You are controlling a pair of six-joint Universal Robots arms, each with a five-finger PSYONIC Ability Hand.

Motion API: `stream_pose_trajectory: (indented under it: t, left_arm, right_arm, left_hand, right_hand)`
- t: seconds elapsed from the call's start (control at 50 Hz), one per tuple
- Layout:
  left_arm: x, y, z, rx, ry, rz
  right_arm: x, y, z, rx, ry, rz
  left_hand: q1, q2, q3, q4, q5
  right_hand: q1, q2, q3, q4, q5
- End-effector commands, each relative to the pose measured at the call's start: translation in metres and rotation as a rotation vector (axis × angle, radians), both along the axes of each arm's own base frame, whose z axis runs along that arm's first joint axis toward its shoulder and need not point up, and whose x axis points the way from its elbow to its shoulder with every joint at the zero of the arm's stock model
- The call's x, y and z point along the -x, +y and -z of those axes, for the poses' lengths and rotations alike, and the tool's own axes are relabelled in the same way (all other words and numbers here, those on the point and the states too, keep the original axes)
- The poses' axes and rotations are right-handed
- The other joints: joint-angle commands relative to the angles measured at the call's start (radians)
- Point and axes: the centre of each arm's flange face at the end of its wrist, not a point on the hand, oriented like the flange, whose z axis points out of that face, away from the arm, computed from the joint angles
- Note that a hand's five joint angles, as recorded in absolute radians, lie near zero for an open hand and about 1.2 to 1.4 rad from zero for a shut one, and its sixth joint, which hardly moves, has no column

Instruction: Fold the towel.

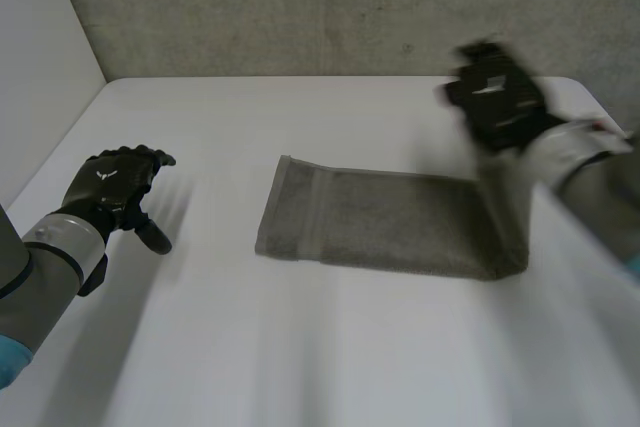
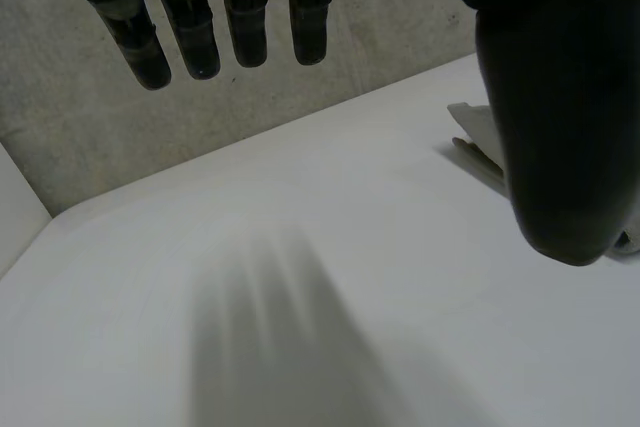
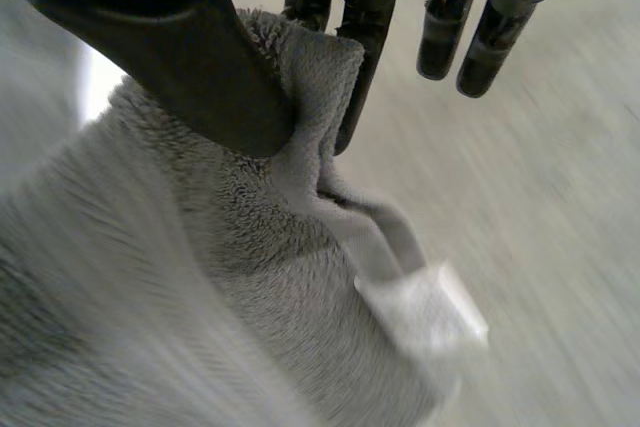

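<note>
A grey towel [image 1: 380, 219] lies folded into a long strip across the middle of the white table [image 1: 300, 347]. Its right end rises off the table to my right hand [image 1: 500, 97], which hangs above the far right of the table. In the right wrist view the thumb [image 3: 190, 57] and fingers [image 3: 365, 37] pinch a corner of the towel [image 3: 300, 97], and a white label [image 3: 425, 307] hangs from the cloth. My left hand [image 1: 115, 187] hovers open over the table's left side, well clear of the towel. In the left wrist view its fingers [image 2: 220, 17] are straight and its thumb [image 2: 555, 117] stands apart, with a towel edge [image 2: 480, 132] beyond.
A grey wall [image 1: 330, 7] runs behind the table's far edge, and a white panel [image 1: 40, 57] stands at the left. Bare table surface lies in front of the towel and around my left hand.
</note>
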Motion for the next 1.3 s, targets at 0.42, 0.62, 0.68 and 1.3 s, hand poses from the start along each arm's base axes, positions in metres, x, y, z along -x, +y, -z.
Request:
stream_pose_trajectory:
  t: [0.42,0.62,0.68,1.3]
  left_arm:
    - [0.044,-0.006,-0.016,0.095,0.027,0.119]
    - [0.111,0.013,-0.025,0.11,0.128,0.296]
    - [0.126,0.019,-0.015,0.081,0.144,0.333]
    - [0.133,0.001,0.065,-0.009,-0.023,0.193]
  right_arm:
    - [-0.066,0.052,0.045,-0.121,-0.063,-0.029]
    - [0.031,0.04,0.054,-0.325,-0.143,0.239]
    - [0.04,0.041,0.062,-0.368,-0.126,0.269]
    - [0.06,0.045,0.121,-0.548,-0.082,0.288]
  left_hand:
    - [-0.112,-0.059,-0.045,-0.056,-0.04]
    - [-0.112,-0.059,-0.045,-0.056,-0.04]
    - [-0.112,-0.059,-0.045,-0.056,-0.04]
    - [-0.117,-0.065,-0.045,-0.056,-0.046]
  right_hand:
    - [-1.143,-1.127,-0.033,-0.053,-1.15]
    - [-1.143,-1.127,-0.033,-0.053,-1.15]
    - [-1.143,-1.127,-0.033,-0.053,-1.15]
    - [-0.102,-0.086,-0.033,-0.053,-0.11]
